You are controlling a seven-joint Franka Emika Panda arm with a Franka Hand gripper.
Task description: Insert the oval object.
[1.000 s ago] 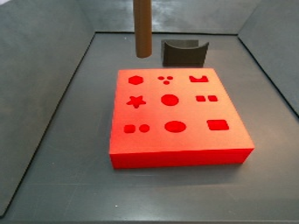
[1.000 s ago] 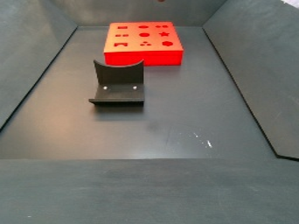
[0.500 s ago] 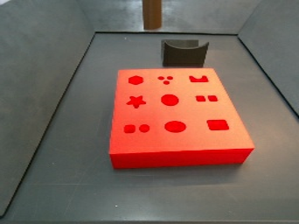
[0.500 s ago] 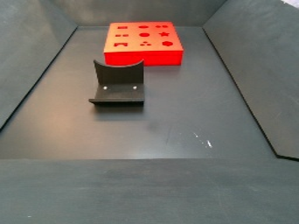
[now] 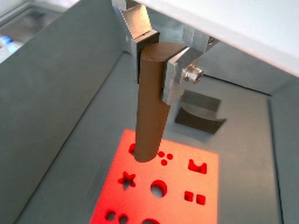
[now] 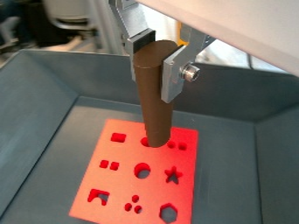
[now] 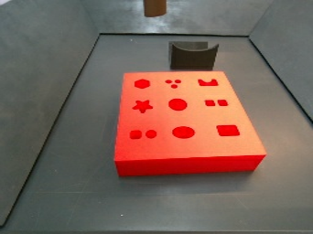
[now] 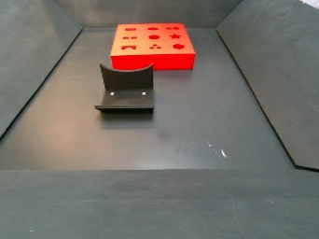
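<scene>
My gripper (image 5: 158, 54) is shut on the oval object (image 5: 149, 109), a long smooth brown peg held upright by its top end; it shows in both wrist views (image 6: 153, 96). It hangs high above the red block (image 5: 158, 179), a flat block with several shaped holes (image 6: 138, 171). In a side view only the peg's lower tip (image 7: 154, 7) shows at the upper edge, above the floor behind the red block (image 7: 186, 123). The gripper itself is out of both side views. The red block also shows far back in a side view (image 8: 153, 45).
The fixture, a dark bracket with a curved notch, stands on the floor beside the red block (image 7: 192, 54), (image 8: 126, 89), (image 5: 198, 114). Grey walls enclose the dark floor (image 8: 162, 131) on all sides.
The peg has risen: a second ago much of its length hung in the side view, now only its tip shows at the upper edge. The red block and fixture have not moved.
</scene>
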